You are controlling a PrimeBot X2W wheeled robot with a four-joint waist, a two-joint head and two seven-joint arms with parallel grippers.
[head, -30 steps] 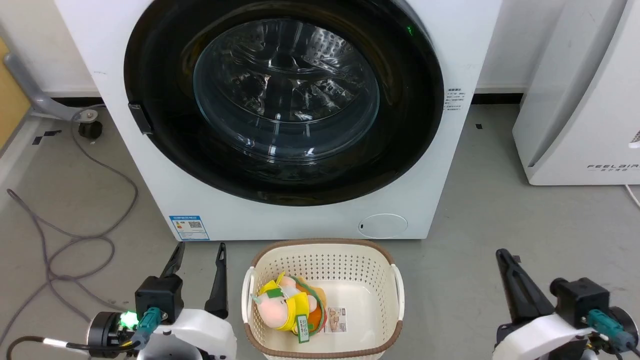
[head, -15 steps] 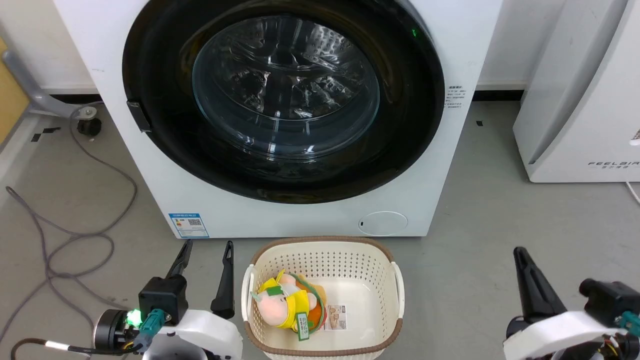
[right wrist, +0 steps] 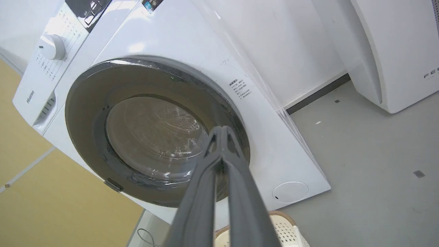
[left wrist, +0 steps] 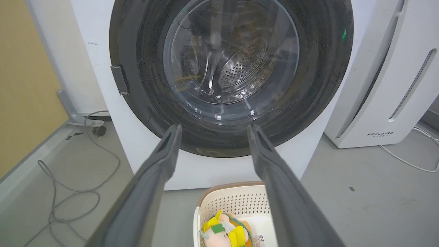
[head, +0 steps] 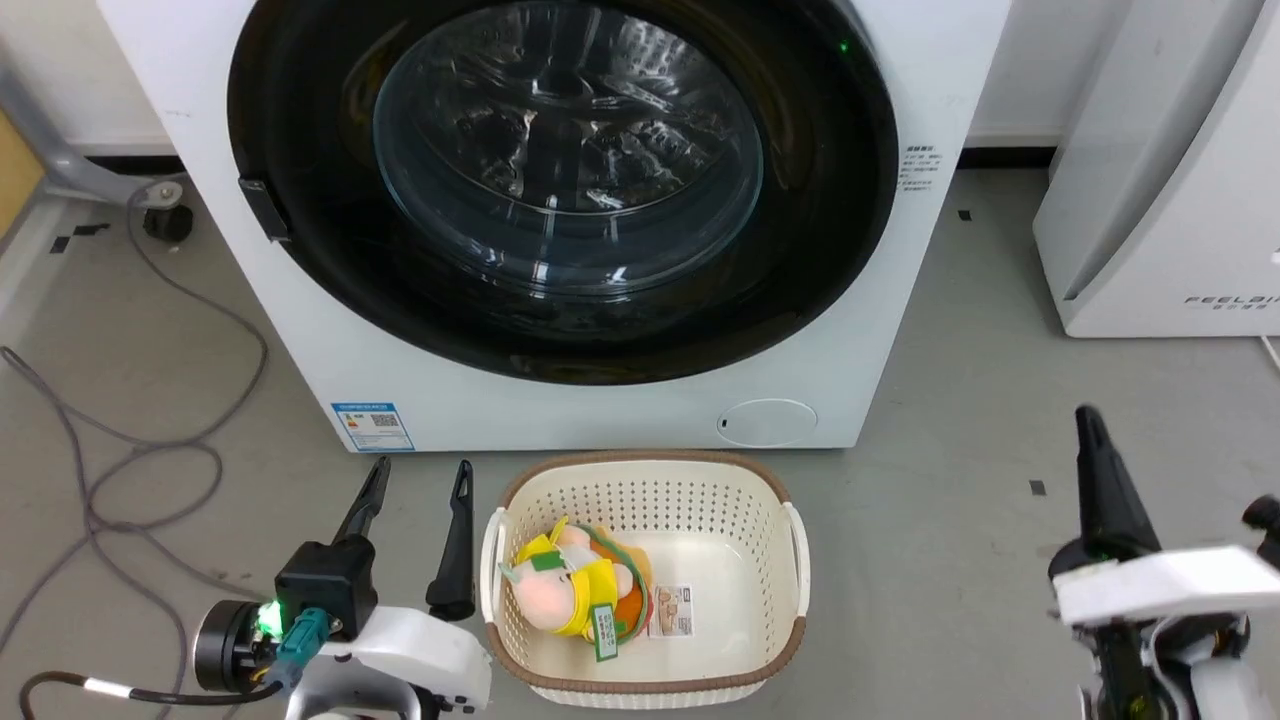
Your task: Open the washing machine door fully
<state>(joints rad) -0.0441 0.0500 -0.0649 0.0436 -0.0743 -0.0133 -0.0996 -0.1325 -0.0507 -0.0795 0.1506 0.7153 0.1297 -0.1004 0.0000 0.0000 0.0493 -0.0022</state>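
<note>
Since a second ago the right gripper (head: pixel 1090 425) has risen and swung outward in the head view, and the camera itself has tipped. In that view the glossy black, round washing machine door (head: pixel 560 190), with its bulging clear glass bowl, lies shut on the white boxy washing machine (head: pixel 600 415). The left gripper (head: pixel 420 467) is spread wide beside a perforated cream basket (head: pixel 640 470).

In the left wrist view, matte dark fingers (left wrist: pixel 157 164) stand wide apart, empty, before the washing machine door (left wrist: pixel 319 68).

In the right wrist view, the tapered fingers (right wrist: pixel 205 192) press together, holding nothing.
</note>
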